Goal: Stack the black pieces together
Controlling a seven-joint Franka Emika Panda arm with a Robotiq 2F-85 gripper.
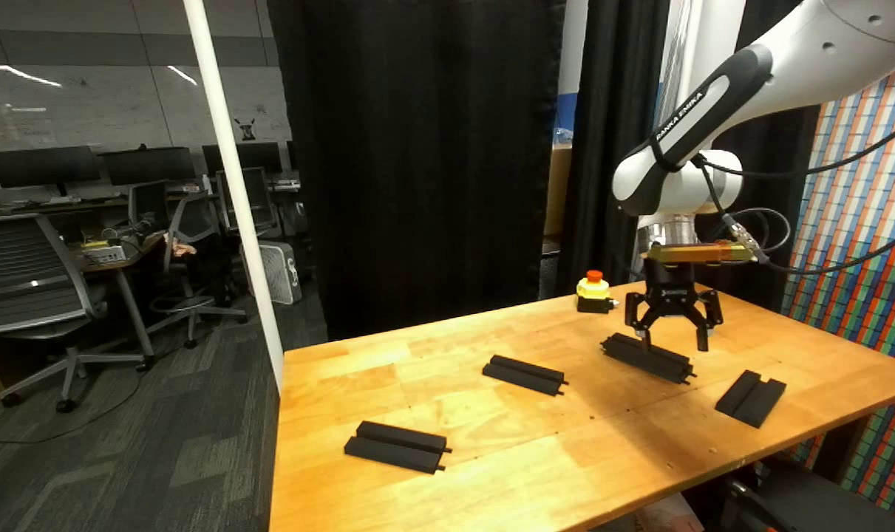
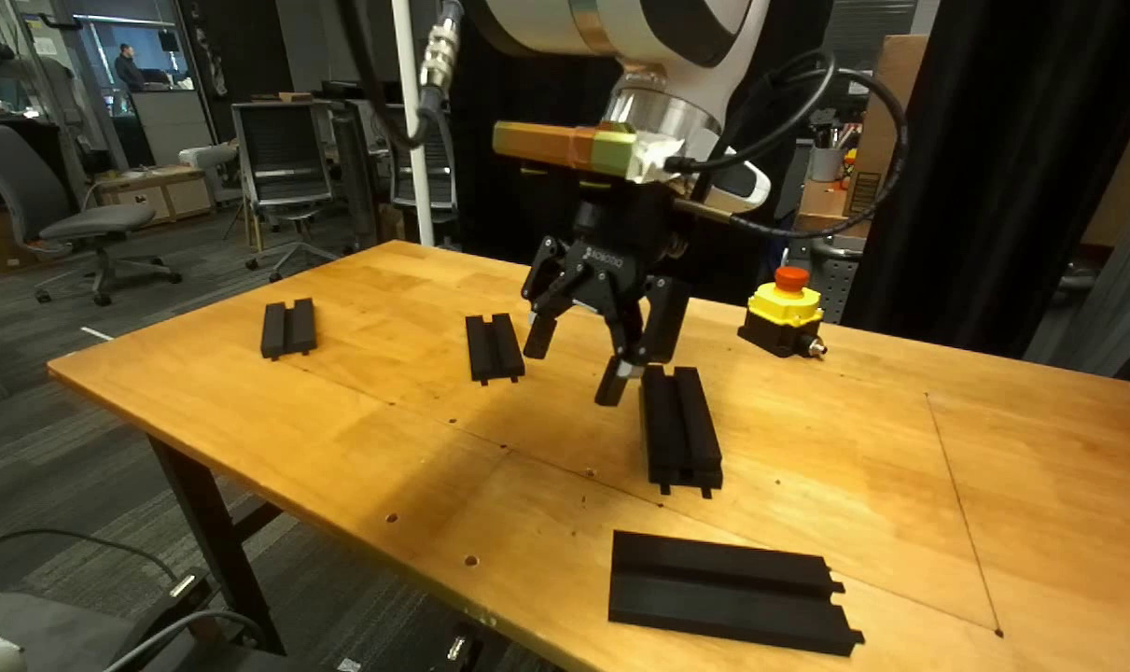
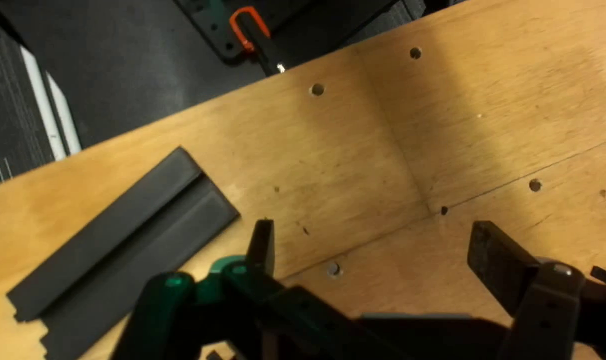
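Tabletop with black pieces, jaws spread and holding nothing

The grained wooden tabletop carries all the pieces; the jaws hang above it, wide apart, with its wood showing between them in the wrist view. Near them sits the thicker stack, apparently two pieces high; three single pieces lie flat and well apart, the edge piece near the tabletop's rim. Each piece should handle as light and stiff, slightly slippery on its flat faces; grip across the width at mid-length, on the long sides. Material is matte, probably plastic; form is a straight-sided slab with a lengthwise groove and, smallest, short end tabs, likeliest to snap
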